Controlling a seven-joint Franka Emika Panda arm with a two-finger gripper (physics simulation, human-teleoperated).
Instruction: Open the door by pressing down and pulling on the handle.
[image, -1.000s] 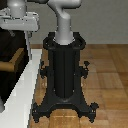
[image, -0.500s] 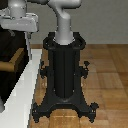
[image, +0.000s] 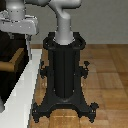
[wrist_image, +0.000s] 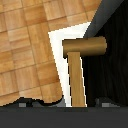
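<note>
Hand (image: 20, 36) hangs over the handle (image: 14, 60) at the exterior view's left, fingers apart, not touching it. Wrist view: brass handle (wrist_image: 77, 65) stands out from the dark door (wrist_image: 112, 55), bar running alongside the white frame (wrist_image: 59, 60).

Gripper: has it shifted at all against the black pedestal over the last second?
Yes. The gripper has drifted slightly downward in the exterior view, closing on the handle.
</note>
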